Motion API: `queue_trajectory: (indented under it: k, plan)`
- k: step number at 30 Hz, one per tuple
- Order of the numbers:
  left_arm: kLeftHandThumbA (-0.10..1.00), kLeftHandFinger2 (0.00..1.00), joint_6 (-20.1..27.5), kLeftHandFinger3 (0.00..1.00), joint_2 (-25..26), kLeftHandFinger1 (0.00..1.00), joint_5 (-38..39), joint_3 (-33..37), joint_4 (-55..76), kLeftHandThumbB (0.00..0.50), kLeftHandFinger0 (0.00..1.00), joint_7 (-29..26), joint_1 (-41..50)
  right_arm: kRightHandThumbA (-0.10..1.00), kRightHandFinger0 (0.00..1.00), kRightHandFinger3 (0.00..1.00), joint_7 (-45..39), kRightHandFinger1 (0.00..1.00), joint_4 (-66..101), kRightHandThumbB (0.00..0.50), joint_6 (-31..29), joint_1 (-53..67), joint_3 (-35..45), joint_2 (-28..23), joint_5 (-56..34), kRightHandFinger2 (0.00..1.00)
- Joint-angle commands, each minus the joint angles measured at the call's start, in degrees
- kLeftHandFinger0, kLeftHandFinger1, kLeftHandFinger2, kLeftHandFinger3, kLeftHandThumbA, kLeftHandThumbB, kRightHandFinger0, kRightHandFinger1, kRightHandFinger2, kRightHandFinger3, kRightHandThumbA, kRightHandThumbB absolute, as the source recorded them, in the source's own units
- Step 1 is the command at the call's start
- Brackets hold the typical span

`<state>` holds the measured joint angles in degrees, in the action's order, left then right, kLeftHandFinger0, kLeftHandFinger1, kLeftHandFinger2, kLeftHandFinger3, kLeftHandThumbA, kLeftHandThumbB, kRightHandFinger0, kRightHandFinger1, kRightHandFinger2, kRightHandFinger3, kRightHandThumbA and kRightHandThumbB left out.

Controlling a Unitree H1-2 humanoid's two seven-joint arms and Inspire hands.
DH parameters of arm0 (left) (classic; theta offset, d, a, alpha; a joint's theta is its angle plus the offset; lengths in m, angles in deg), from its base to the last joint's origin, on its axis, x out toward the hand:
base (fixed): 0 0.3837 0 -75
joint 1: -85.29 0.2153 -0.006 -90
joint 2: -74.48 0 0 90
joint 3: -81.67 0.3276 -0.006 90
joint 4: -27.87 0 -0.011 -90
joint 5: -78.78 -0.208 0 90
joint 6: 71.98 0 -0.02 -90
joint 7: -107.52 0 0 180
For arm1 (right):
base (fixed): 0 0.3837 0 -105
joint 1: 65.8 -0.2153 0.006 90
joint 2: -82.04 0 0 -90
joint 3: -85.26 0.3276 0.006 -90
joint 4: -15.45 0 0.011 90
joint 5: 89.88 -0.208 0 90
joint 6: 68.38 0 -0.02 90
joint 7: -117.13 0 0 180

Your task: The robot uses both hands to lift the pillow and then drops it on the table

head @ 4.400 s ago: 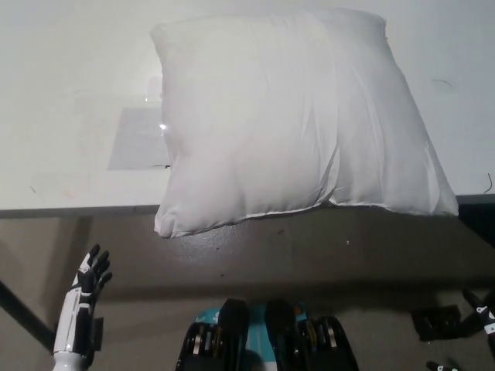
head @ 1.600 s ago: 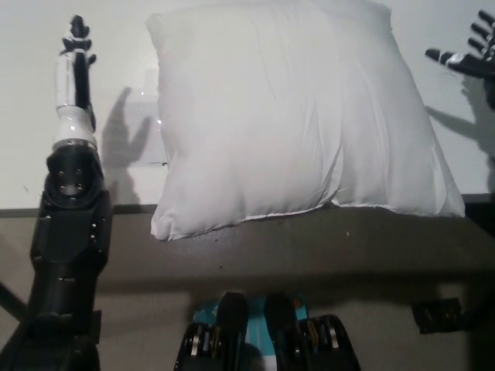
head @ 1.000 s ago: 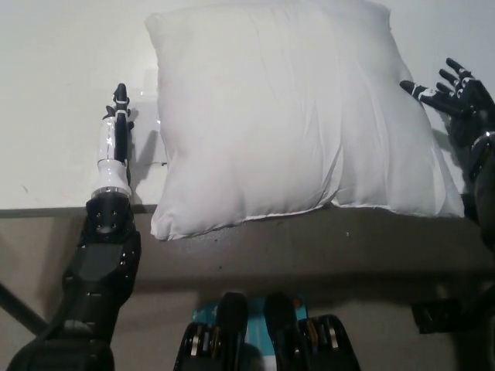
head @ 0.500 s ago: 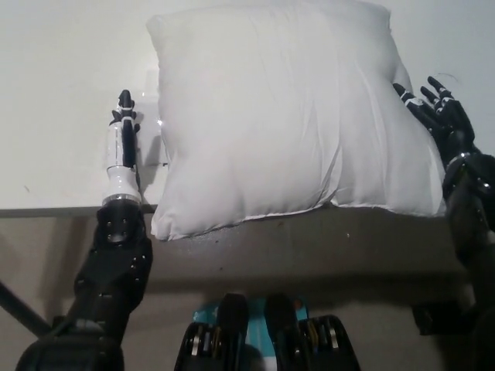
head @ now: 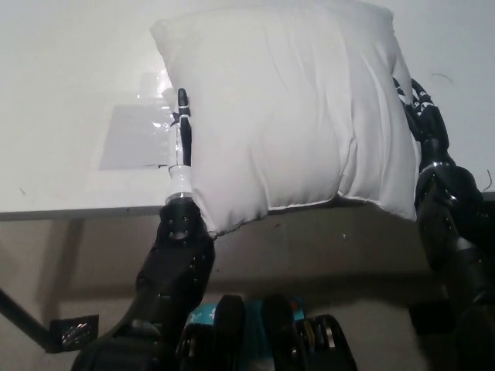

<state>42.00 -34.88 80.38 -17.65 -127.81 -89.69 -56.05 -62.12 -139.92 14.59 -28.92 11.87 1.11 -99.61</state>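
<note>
Head view: plump white pillow point(head: 286, 108), creased, overhanging the table point(head: 69, 93) edge; my left hand point(head: 183, 139) and right hand point(head: 421, 124) press flat against its sides.

A flat white table point(head: 69, 93) is spanning the upper view; its near edge is overhanging dim grey-brown floor point(head: 325, 247).

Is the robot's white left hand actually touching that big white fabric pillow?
Touching. In the head view the white left hand lies flat against the side of the big white fabric pillow, with no gap between them.
</note>
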Motion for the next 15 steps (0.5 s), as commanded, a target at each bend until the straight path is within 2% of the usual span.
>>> queue_trajectory:
  k: [1,7,15]
  plan:
    - [1.0,1.0,-1.89,1.0,-3.77,1.0,-1.04,2.29,2.52,0.204,1.0,-0.21,-3.34,1.0,1.0,1.0,-1.15,1.0,-4.19,0.41,0.7,-0.41,-2.24,4.9,0.12,1.0]
    - [1.0,1.0,-2.4,1.0,-4.49,1.0,-0.14,2.81,4.11,0.162,1.0,0.82,-3.2,1.0,1.0,1.0,-0.95,1.0,-5.88,0.383,0.44,-0.48,-2.48,4.97,0.03,1.0]
    - [1.0,1.0,-2.51,1.0,-3.32,1.0,-0.54,3.47,3.17,0.152,1.0,-0.4,-2.5,1.0,1.0,1.0,-1.54,1.0,-5.82,0.422,-0.2,-0.88,-3.0,4.9,0.07,1.0]
